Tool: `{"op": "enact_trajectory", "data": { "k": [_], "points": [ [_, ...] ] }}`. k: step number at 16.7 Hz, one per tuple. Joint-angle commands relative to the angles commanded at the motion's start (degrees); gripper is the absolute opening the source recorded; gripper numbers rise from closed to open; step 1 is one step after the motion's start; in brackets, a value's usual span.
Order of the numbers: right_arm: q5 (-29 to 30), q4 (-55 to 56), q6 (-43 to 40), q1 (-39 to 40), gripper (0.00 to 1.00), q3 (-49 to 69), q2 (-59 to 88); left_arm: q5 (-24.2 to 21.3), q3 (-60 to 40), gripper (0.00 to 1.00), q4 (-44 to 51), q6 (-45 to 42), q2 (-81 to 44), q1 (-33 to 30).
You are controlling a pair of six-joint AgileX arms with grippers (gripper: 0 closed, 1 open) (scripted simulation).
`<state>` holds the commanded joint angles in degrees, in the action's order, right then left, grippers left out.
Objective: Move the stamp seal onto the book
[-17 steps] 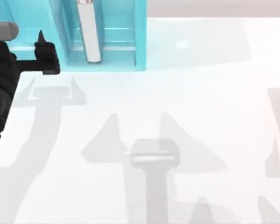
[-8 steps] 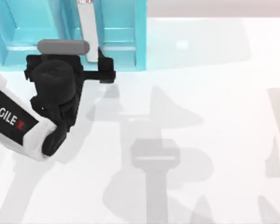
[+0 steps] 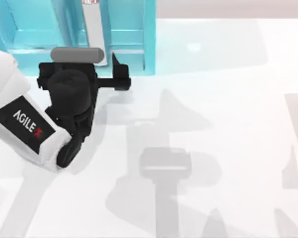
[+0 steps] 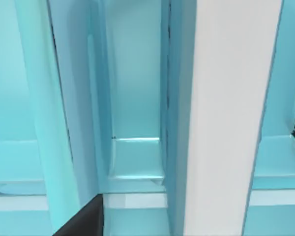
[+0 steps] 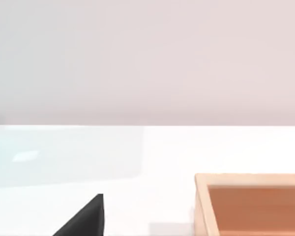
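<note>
— Where is the stamp seal?

— Its place cannot be told from these views. Nothing amber is held at the left gripper (image 3: 118, 74), so the pick looks not yet made.

— And the book (image 3: 94, 34)?

— It stands on edge inside the teal shelf unit (image 3: 149, 39) at the far left of the table (image 3: 228, 99), pale spine up, with red marks at its far end. The left wrist view has it as a broad white band (image 4: 231, 118) between teal walls.

— So how far along is the task?

— Early, most likely. The seal is not on the book, and the book itself is still in the shelf. The left gripper sits at the shelf's near edge, just in front of the book. Whether it is spread or pressed together cannot be told.

— The other arm?

— Parked. The right gripper (image 5: 83, 219) looks over bare table beside a wooden box (image 5: 250, 204), and its state is equally unclear.

— What has changed?

— A second ago the left arm was at the left edge. Half a second ago it had swung in front of the shelf. Since then it has edged slightly right. The book has not moved.
</note>
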<state>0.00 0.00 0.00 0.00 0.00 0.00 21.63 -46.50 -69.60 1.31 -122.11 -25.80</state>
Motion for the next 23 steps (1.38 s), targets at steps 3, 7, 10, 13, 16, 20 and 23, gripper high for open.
{"op": "enact_trajectory", "data": {
  "k": [3, 7, 10, 13, 16, 20, 23],
  "points": [
    [0.0, 0.0, 0.0, 0.0, 1.0, 0.0, 0.0, -0.31, -0.66, 1.0, 0.47, -0.02, -0.38, 0.41],
    [0.0, 0.0, 0.0, 0.0, 1.0, 0.0, 0.0, -1.77, -8.97, 1.0, 3.89, -0.12, -5.08, 1.7],
    [0.0, 0.0, 0.0, 0.0, 1.0, 0.0, 0.0, -3.26, -17.75, 1.0, 7.87, -0.31, -9.71, 3.15],
    [0.0, 0.0, 0.0, 0.0, 1.0, 0.0, 0.0, -4.56, -24.35, 1.0, 11.11, -0.4, -13.03, 4.41],
    [0.0, 0.0, 0.0, 0.0, 1.0, 0.0, 0.0, -4.93, -25.89, 1.0, 11.97, -0.4, -13.85, 4.77],
    [0.0, 0.0, 0.0, 0.0, 1.0, 0.0, 0.0, -4.93, -25.89, 0.85, 11.97, -0.4, -13.85, 4.77],
    [0.0, 0.0, 0.0, 0.0, 1.0, 0.0, 0.0, -4.93, -25.89, 0.62, 11.97, -0.4, -13.85, 4.77]
  ]
}}
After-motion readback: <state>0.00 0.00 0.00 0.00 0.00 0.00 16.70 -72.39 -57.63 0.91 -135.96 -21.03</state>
